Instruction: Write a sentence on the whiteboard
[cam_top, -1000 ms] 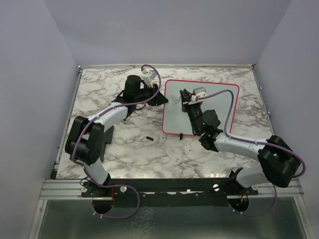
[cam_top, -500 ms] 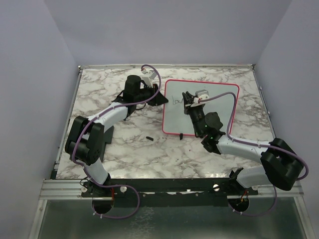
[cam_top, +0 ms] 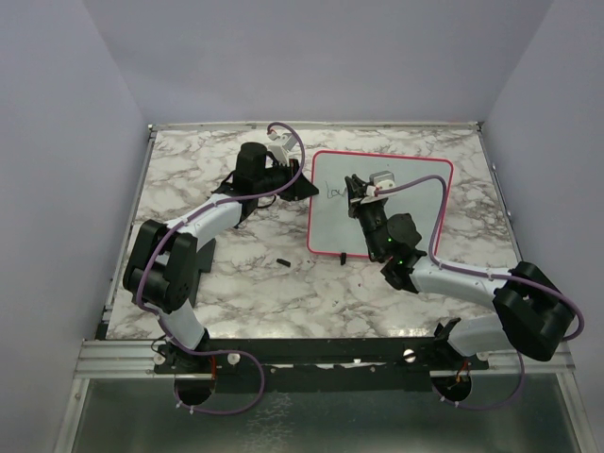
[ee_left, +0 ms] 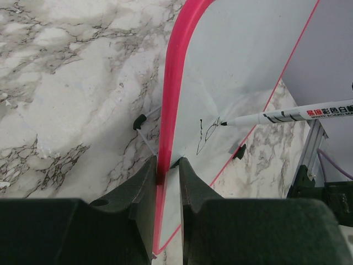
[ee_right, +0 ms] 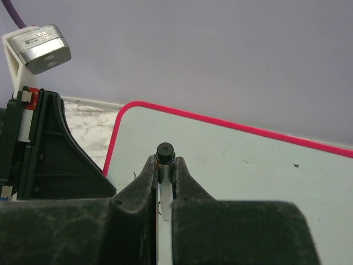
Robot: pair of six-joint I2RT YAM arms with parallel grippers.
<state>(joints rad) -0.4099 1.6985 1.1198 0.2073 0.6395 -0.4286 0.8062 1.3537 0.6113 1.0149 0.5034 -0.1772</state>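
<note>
The whiteboard (cam_top: 406,203) with its pink frame stands tilted on the marble table at the back right. My left gripper (cam_top: 300,181) is shut on the board's left edge (ee_left: 168,138). My right gripper (cam_top: 361,193) is shut on a white marker (ee_left: 300,115) with a black end (ee_right: 165,151), its tip touching the board. The sentence (cam_top: 331,192) shows only as a few dark strokes near the board's left edge, also in the left wrist view (ee_left: 208,132).
A small black cap (cam_top: 282,260) lies on the table left of the board's near corner. One black clip sits on the board's near edge. Purple walls enclose the table on three sides.
My right gripper has moved the marker a little to the right along the board, and more dark strokes now show near the board's left edge. The left arm has not moved.
</note>
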